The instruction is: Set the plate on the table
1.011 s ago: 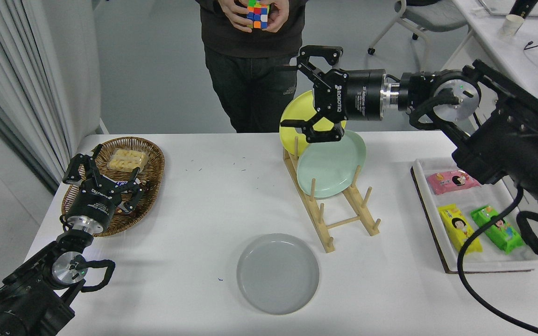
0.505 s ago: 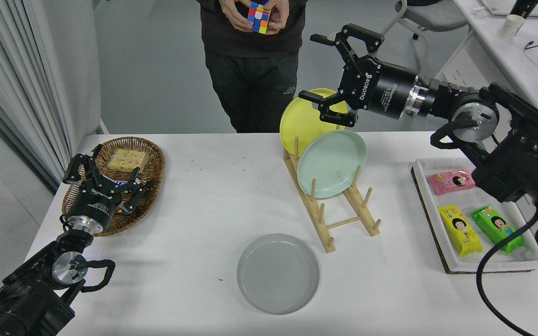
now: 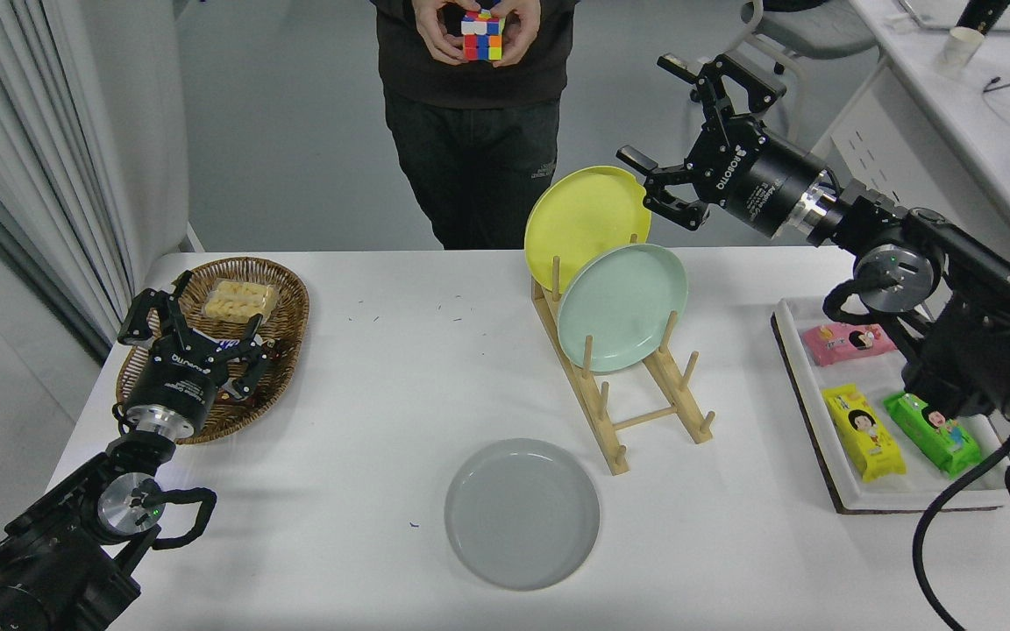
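The white bench [image 3: 382, 368] is taking up most of the view, with a person [image 3: 474, 114] standing at its far edge and turning a coloured puzzle cube [image 3: 482, 35] in both hands. The right arm is reaching in from the right edge, carrying its right tool [image 3: 667, 114] high in the air beyond the far edge of the bench, fingers spread wide and gripping nothing, just to the right of the yellow plate [image 3: 584, 219]. The left arm is lying at the lower left, its left tool [image 3: 192, 322] also spread open and hovering over the near rim of a wicker basket [image 3: 286, 298]. A white tray [image 3: 799, 386] of snack packets is sitting at the right side. A wooden rack [image 3: 636, 412] is standing in the middle, holding the yellow plate and a mint-green plate [image 3: 623, 307] upright on edge. The pale grey plate [image 3: 522, 513] is lying flat on the bench in front of the rack, near the front edge, well apart from both tools.
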